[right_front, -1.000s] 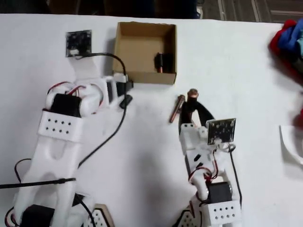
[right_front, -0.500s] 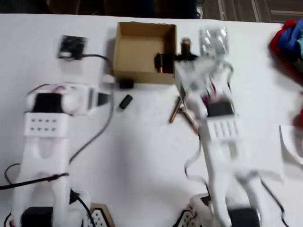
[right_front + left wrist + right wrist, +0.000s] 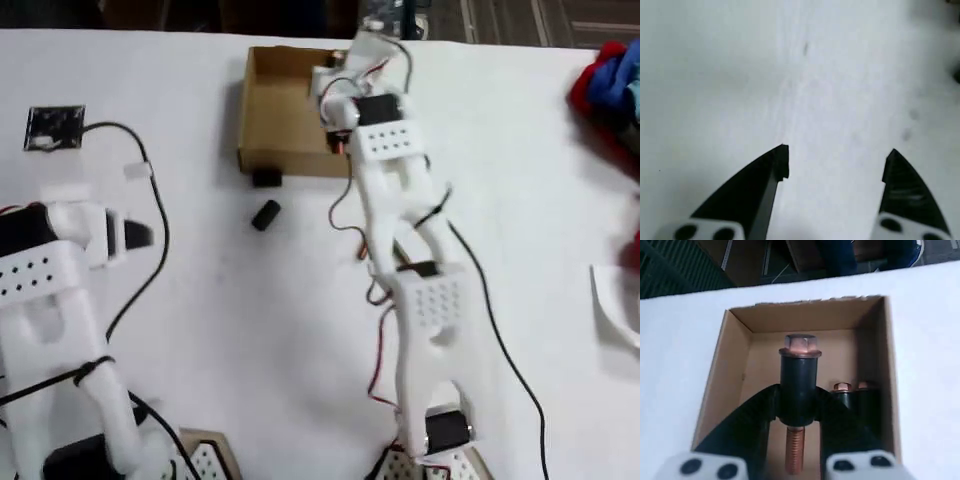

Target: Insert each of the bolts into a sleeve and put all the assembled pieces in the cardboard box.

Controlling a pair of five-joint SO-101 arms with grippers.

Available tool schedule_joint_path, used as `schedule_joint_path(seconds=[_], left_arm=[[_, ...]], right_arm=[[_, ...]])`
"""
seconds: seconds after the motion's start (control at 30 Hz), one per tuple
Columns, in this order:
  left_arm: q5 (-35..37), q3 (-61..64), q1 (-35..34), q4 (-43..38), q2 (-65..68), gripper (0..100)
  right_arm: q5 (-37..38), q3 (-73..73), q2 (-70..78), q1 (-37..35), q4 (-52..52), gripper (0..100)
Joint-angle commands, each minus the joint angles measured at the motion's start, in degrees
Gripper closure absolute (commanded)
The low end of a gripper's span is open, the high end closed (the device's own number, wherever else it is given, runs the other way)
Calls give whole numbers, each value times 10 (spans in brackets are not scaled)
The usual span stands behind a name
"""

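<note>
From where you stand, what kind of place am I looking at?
Probably a robotics lab or hobby workbench: two white plastic robot arms at a white table, the right gripper holding a copper bolt in a black sleeve above a brown cardboard box.

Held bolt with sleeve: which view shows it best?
The right wrist view: the bolt sits in its sleeve, clamped by the right gripper over the box. In the high view the right arm covers it; the left wrist view faces the table.

The right gripper (image 3: 799,407) carries its sleeved bolt (image 3: 799,385) from mid-table out over the cardboard box (image 3: 720,390), while the left gripper (image 3: 835,162) pulls back leftward.
</note>
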Motion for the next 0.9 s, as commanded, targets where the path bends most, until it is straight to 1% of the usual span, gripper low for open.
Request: schedule_joint_path(seconds=[0.0,0.1,0.23,0.87], left_arm=[[-4,22,-8,0,-6,688],[-4,48,-7,-28,-6,688],[-4,70,-7,-61,-6,688],[-4,71,-4,-61,-6,688]], right_arm=[[18,-208,111,-4,29,980],[40,-277,176,-2,45,980],[53,-290,212,0,49,980],[54,-260,244,-4,46,979]])
